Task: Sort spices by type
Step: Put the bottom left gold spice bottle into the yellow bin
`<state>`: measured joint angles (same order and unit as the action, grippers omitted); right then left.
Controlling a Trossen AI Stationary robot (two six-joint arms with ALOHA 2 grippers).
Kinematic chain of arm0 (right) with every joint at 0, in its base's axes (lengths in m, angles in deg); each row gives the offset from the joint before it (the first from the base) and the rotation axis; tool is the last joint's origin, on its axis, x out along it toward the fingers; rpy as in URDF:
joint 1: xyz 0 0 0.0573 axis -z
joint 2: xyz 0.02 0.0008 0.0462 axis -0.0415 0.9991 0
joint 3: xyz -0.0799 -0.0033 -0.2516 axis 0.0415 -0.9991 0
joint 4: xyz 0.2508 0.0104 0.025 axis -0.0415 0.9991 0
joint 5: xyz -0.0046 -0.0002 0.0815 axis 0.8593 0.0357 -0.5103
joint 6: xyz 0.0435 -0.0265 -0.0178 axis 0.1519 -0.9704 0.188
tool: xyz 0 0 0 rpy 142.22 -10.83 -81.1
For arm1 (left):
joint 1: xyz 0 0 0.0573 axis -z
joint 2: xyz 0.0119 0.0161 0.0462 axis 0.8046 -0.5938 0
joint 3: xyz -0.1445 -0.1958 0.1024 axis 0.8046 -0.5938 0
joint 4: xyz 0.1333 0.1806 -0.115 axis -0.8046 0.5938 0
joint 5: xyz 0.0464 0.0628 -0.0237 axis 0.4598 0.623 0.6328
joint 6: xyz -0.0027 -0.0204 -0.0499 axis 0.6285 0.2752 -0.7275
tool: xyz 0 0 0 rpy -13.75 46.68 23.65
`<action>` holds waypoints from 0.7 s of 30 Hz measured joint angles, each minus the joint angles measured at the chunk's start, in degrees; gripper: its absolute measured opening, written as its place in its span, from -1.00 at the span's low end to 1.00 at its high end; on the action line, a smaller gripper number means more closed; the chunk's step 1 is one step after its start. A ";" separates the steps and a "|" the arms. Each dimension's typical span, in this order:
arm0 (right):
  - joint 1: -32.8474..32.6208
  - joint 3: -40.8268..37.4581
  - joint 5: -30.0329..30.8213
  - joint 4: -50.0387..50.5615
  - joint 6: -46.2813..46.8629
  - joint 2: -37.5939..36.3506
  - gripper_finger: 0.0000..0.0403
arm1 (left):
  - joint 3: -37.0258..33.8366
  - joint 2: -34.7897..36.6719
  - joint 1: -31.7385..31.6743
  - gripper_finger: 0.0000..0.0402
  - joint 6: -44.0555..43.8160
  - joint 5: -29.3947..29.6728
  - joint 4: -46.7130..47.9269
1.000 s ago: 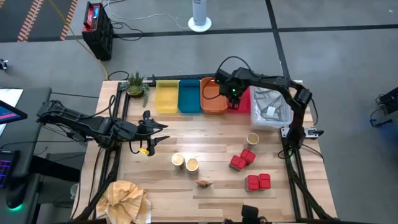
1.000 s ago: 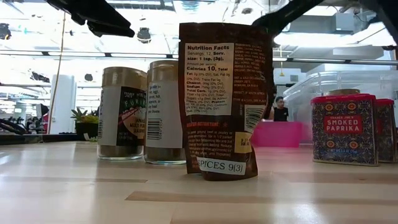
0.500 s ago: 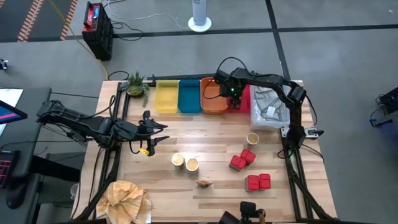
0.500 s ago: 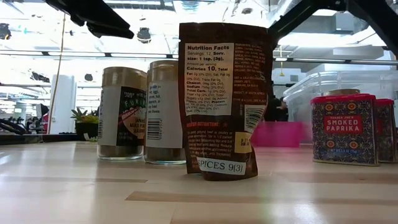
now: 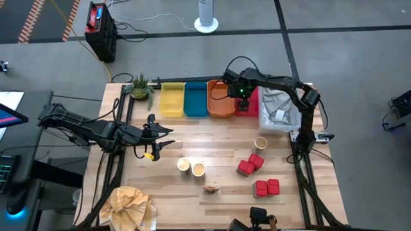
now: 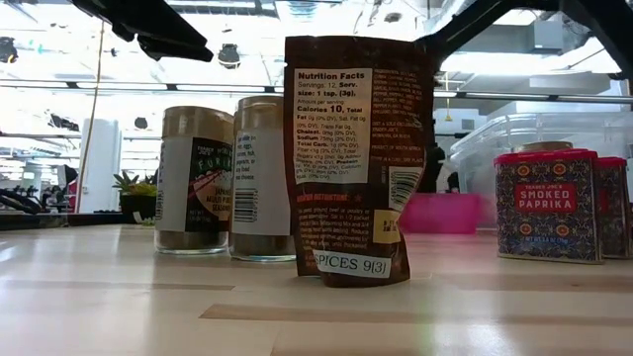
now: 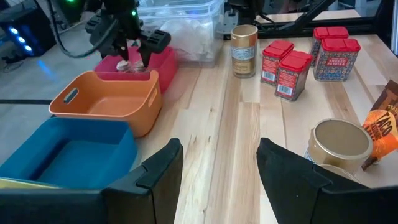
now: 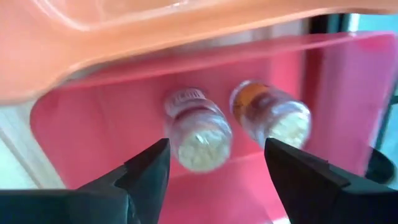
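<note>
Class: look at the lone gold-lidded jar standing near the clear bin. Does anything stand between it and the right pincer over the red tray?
Nothing visible does. The right pincer hangs open over the red tray; bare table separates that tray from the gold-lidded jar.

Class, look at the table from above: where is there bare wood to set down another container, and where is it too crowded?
Bare wood lies between the left gripper, open, and the pale tub, in front of the blue tray and orange tray. It is crowded around the red packs, and at the red tray, where the right gripper hangs open over two small jars.
</note>
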<state>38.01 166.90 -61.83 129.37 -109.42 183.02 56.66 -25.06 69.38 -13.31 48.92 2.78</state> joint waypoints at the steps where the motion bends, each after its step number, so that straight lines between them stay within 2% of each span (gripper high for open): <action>1: -0.19 0.69 0.58 0.55 0.40 -0.39 0.46 | 0.00 0.00 0.00 -0.02 0.01 0.00 0.00; 7: -3.40 4.02 1.08 2.28 6.62 -4.40 0.46 | 0.00 0.00 0.00 -0.02 0.02 0.00 0.13; 12: -12.15 2.62 -9.12 0.39 15.13 -8.21 0.47 | 0.00 0.00 0.00 -0.02 -0.71 -0.02 0.94; 15: -19.53 -1.47 -9.73 -5.86 18.21 -10.64 0.47 | 0.00 0.00 0.00 -0.02 -2.11 -0.42 1.66; 19: -27.98 -8.01 -9.67 -15.10 23.20 -13.64 0.47 | -0.01 -0.80 0.47 -0.02 -3.45 -9.29 0.09; 21: -31.07 -10.90 -9.10 -19.64 25.20 -15.14 0.47 | -0.02 -2.12 1.99 -0.02 -2.66 -11.14 -3.39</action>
<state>6.94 155.99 -70.93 109.74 -84.22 167.87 56.64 -27.18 71.37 -15.98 37.78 -0.62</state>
